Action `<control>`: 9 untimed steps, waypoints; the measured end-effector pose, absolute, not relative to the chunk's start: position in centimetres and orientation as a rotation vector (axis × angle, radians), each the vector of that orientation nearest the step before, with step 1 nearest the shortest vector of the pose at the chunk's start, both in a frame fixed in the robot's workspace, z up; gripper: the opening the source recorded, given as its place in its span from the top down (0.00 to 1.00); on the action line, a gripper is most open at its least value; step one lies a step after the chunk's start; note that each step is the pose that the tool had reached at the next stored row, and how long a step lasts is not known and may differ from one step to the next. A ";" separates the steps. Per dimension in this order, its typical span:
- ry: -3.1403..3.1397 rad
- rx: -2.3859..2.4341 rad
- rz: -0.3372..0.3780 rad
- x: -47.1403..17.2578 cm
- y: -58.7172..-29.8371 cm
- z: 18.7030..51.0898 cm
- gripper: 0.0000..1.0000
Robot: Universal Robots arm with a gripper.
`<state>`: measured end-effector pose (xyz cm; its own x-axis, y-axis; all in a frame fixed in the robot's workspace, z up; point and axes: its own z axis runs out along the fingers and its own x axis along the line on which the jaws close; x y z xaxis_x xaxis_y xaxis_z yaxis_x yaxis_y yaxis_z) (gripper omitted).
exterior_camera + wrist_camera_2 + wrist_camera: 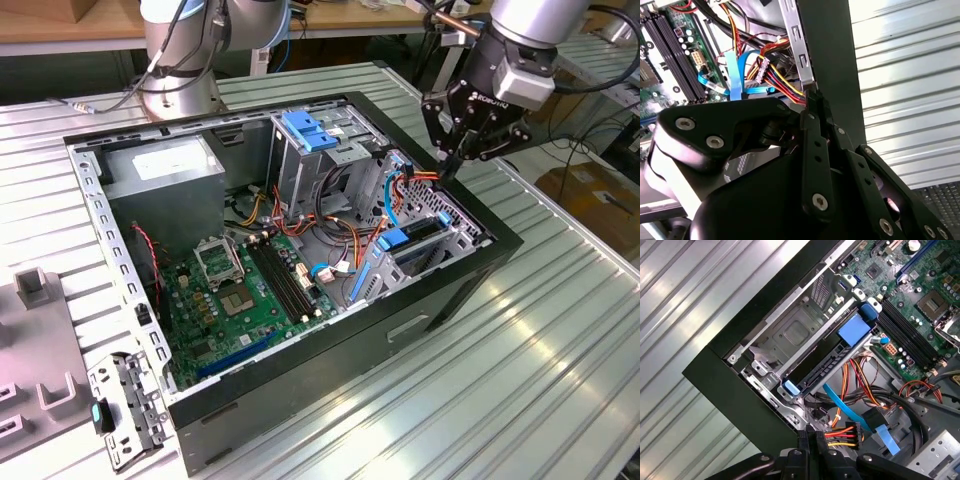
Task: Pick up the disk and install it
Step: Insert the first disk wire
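Disk (418, 238) w/ blue rails sits tilted in the drive bay (790, 335) at the case's front corner, not flat yet by the look of it. Your pincer (452, 163) hangs just above the case (330, 350) rim by the cable bundle (842, 432), fingers (815, 135) closed, holding some of the wires. Judging by that, you're grabbing, not pushing. Case rests on the ribbed tabletop (520, 360).

Arm angled down; claw (455, 160) pointing downward — fingers closed on some wires.
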<state>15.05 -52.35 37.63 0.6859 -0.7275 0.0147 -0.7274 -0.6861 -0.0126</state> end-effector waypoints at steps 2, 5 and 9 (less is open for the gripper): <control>1.281 -2.862 -0.029 15.0 -52.3 37.6 0.83; 1.294 -2.857 -0.029 15.0 -52.3 37.6 0.83; 1.294 -2.856 -0.029 15.0 -52.3 37.6 0.83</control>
